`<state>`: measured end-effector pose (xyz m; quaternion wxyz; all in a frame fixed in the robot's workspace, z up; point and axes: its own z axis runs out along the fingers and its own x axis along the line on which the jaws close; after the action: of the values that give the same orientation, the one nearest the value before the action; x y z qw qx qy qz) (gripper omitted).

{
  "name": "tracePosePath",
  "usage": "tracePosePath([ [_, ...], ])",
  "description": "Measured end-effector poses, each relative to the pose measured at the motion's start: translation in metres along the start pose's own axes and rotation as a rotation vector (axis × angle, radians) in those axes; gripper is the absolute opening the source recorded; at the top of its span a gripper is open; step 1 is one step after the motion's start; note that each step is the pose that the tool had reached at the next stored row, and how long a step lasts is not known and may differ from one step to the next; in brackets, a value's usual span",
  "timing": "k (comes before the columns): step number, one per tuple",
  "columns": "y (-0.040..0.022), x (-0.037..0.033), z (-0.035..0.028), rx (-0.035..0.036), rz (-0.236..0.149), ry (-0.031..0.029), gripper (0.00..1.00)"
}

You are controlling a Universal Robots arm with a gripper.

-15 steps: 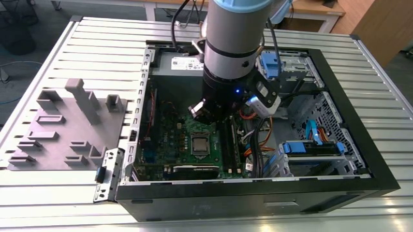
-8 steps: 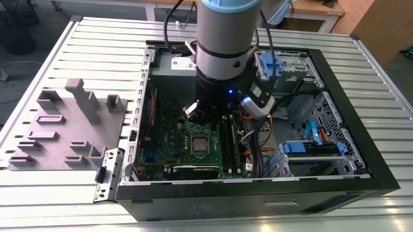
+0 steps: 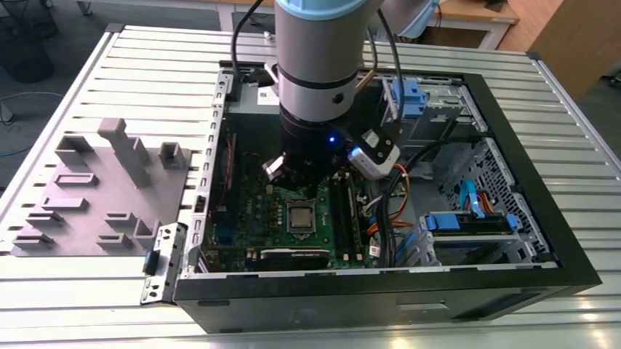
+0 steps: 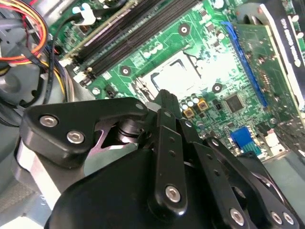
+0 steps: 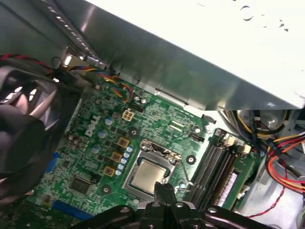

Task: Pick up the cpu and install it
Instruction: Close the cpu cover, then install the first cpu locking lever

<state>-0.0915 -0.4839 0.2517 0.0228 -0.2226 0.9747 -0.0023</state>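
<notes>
My gripper hangs over the open computer case, its fingertips pressed together and holding nothing. The cpu lies flat in its socket on the green motherboard, just beyond my fingertips in the first wrist view. In the exterior view it sits at lower centre of the frame, below my arm. The grey moulded tray rests at that frame's left on the slatted table.
</notes>
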Motion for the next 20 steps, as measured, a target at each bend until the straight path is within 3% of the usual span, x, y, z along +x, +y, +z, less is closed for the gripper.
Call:
tracePosePath([
  [14,-0.0014,0.0015,0.0000,-0.0001,0.000,-0.0002,0.11],
  [20,0.0031,-0.0014,-0.0003,0.0001,0.000,-0.0001,0.11],
])
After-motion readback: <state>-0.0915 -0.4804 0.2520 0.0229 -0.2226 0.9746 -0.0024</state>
